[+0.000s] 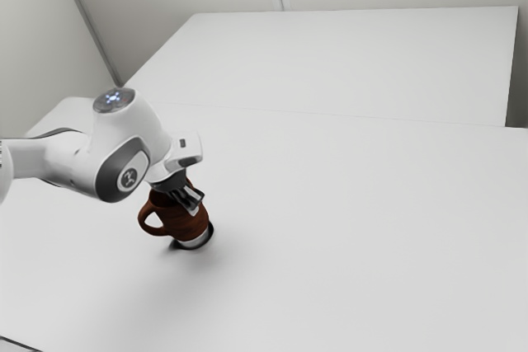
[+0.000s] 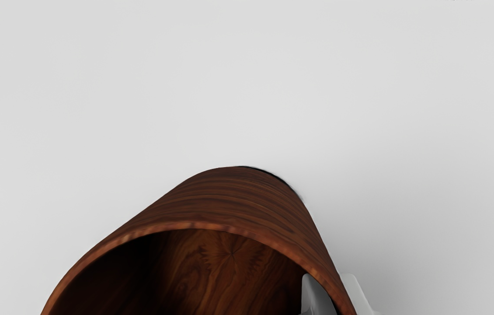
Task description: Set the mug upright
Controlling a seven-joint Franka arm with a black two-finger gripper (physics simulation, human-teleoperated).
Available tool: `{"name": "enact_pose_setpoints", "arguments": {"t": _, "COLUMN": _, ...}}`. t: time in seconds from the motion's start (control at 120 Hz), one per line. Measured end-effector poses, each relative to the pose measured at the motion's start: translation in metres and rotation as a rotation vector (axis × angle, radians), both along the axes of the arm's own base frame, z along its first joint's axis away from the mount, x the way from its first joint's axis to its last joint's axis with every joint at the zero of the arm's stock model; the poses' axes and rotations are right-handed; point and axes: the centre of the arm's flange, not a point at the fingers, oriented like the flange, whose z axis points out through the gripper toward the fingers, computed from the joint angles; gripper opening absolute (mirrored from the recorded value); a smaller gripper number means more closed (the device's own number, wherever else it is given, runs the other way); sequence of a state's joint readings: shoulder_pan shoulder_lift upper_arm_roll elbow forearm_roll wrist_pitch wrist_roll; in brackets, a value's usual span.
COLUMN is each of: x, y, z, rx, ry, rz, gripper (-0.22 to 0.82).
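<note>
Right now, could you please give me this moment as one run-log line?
gripper: shut on mug wall, one finger inside | mug: mouth up, handle toward exterior view's left | exact tilt: unclear

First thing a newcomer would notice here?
The dark wood-grain mug, leaning on the white table in the exterior view's left half, its handle toward that view's left. Next, the claw pinching its wall, one finger inside the mouth, one outside. Then the bulky white arm entering from the exterior view's left.

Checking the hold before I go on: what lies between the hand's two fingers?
The mug's wall: one finger is inside the mug, the other outside, in the wrist view.
</note>
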State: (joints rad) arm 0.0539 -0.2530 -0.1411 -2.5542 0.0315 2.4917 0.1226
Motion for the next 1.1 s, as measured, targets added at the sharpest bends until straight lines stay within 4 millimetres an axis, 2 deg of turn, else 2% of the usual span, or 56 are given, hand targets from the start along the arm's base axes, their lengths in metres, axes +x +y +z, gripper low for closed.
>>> {"name": "enact_pose_setpoints", "arguments": {"t": 0.367, "x": 0.006, "y": 0.002, "z": -0.023, "rx": -0.012, "ry": 0.018, "rz": 0.091, "gripper": -0.18}}
{"name": "enact_pose_setpoints", "arguments": {"t": 0.45, "x": 0.006, "y": 0.001, "z": -0.025, "rx": -0.018, "ry": 0.02, "rz": 0.104, "gripper": -0.1}}
{"name": "enact_pose_setpoints", "arguments": {"t": 0.6, "x": 0.007, "y": -0.001, "z": -0.02, "rx": -0.025, "ry": 0.008, "rz": 0.116, "gripper": 0.13}}
{"name": "enact_pose_setpoints", "arguments": {"t": 0.775, "x": 0.008, "y": -0.002, "z": -0.009, "rx": -0.029, "ry": -0.014, "rz": 0.128, "gripper": 0.36}}
{"name": "enact_pose_setpoints", "arguments": {"t": 0.892, "x": 0.011, "y": -0.006, "z": 0.003, "rx": -0.035, "ry": -0.034, "rz": 0.13, "gripper": 0.46}}
{"name": "enact_pose_setpoints", "arguments": {"t": 1.1, "x": 0.03, "y": -0.01, "z": 0.05, "rx": -0.042, "ry": -0.04, "rz": 0.146, "gripper": 0.55}}
